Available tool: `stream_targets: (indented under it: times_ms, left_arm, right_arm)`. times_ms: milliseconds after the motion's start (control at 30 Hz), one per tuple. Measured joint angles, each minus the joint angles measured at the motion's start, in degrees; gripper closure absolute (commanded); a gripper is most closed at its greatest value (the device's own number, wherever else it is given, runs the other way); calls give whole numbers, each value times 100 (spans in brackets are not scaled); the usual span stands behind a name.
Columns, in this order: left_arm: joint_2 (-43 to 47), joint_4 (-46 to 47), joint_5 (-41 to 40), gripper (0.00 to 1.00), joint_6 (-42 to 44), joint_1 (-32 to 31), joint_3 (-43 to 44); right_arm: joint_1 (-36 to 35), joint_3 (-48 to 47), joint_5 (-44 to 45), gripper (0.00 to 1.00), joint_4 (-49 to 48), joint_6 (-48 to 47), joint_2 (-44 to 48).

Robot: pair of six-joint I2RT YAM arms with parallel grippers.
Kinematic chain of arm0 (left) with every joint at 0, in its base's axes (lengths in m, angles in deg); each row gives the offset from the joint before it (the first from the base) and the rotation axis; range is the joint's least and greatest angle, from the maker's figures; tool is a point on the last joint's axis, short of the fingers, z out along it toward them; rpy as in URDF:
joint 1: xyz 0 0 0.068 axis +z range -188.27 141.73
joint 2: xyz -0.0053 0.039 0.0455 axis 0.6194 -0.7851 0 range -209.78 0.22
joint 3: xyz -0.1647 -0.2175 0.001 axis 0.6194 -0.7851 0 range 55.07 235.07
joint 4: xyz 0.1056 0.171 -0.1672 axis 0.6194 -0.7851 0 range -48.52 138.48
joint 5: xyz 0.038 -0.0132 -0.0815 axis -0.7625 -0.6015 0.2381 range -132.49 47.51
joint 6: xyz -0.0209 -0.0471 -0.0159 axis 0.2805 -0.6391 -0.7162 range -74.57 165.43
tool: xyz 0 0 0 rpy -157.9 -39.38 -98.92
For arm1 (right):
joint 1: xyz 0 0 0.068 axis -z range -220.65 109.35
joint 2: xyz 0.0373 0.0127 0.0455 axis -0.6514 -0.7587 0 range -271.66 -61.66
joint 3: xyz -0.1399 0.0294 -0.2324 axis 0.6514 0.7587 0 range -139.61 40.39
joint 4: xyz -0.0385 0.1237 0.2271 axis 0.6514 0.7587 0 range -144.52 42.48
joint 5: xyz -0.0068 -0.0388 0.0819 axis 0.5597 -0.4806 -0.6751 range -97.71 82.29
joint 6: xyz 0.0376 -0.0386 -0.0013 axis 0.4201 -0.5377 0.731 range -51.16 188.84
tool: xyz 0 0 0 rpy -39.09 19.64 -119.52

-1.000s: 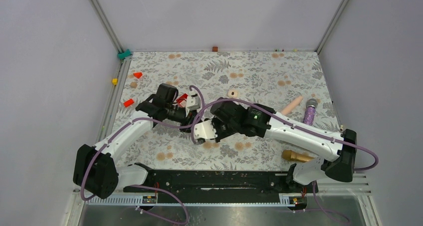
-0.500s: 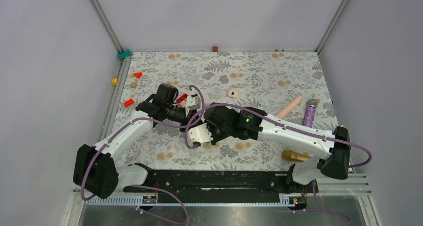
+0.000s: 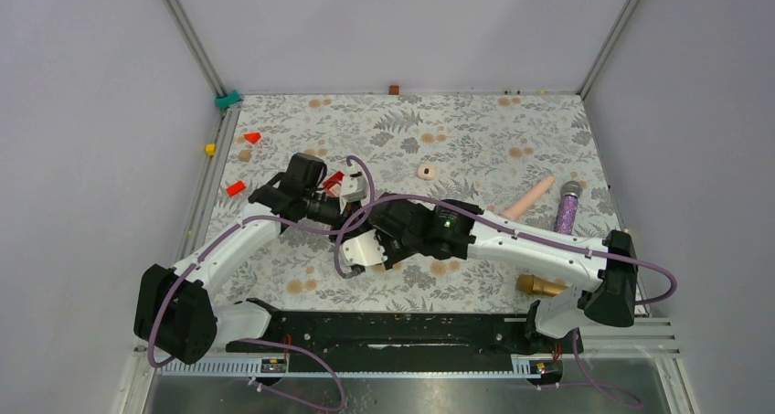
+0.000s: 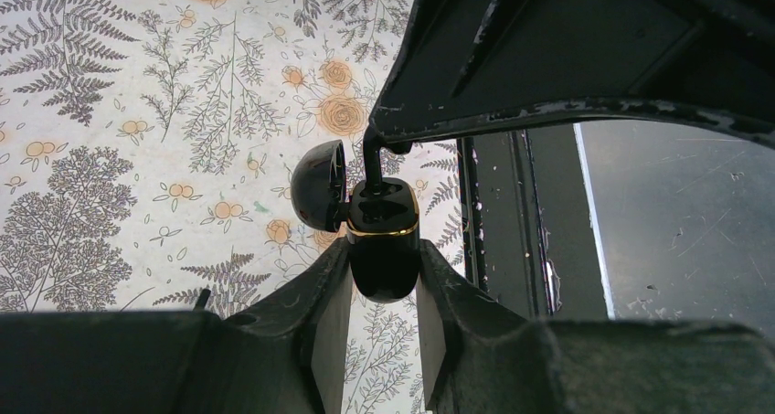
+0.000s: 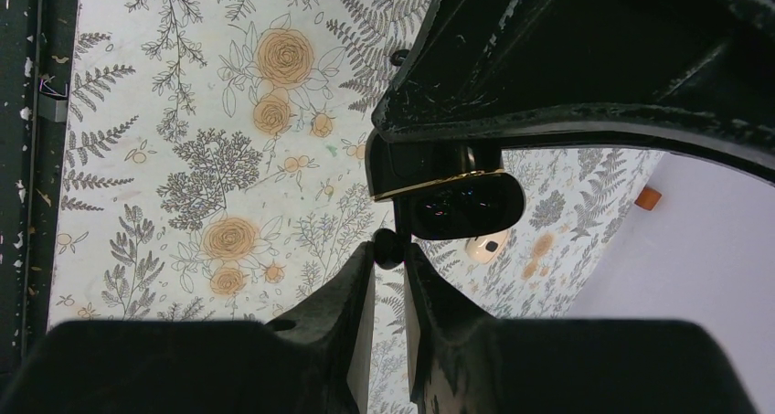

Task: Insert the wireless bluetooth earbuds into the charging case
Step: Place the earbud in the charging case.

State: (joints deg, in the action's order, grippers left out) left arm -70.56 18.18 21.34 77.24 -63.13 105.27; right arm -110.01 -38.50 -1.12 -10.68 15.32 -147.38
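My left gripper (image 4: 384,291) is shut on the charging case (image 4: 384,240), a glossy black case with a gold band. Its lid (image 4: 320,185) is swung open to the left. In the right wrist view my right gripper (image 5: 388,259) is shut on one small black earbud (image 5: 387,248), right below the case (image 5: 452,199). In the left wrist view the earbud's thin stem (image 4: 373,158) reaches from the right gripper's fingers (image 4: 512,67) down to the case's open top. The two grippers meet above the table's left middle (image 3: 352,220). No other earbud shows.
A red box (image 3: 334,180) lies beneath the left gripper. A cream round piece (image 3: 426,171) sits behind the grippers. Pink (image 3: 533,195), purple (image 3: 568,206) and gold (image 3: 541,287) microphones lie at the right. Small red blocks (image 3: 236,188) sit by the left edge.
My right arm has moved slightly left, keeping its gripper close to the left gripper and the case. The left arm has stayed where it was.
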Motion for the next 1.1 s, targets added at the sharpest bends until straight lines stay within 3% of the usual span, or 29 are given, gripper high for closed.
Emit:
stream_targets:
  times_ms: [600, 933, 1100]
  left_arm:
    - [-33, -52, 9, 100, -22, 2, 0]
    - [-33, -50, 13, 100, -22, 2, 0]
    - [-33, -48, 13, 100, -22, 2, 0]
  right_arm:
    - [-76, -192, 2, 95, 76, 195, -243]
    - [-76, -271, -13, 79, 98, 387, -271]
    - [-76, -271, -11, 77, 98, 389, -271]
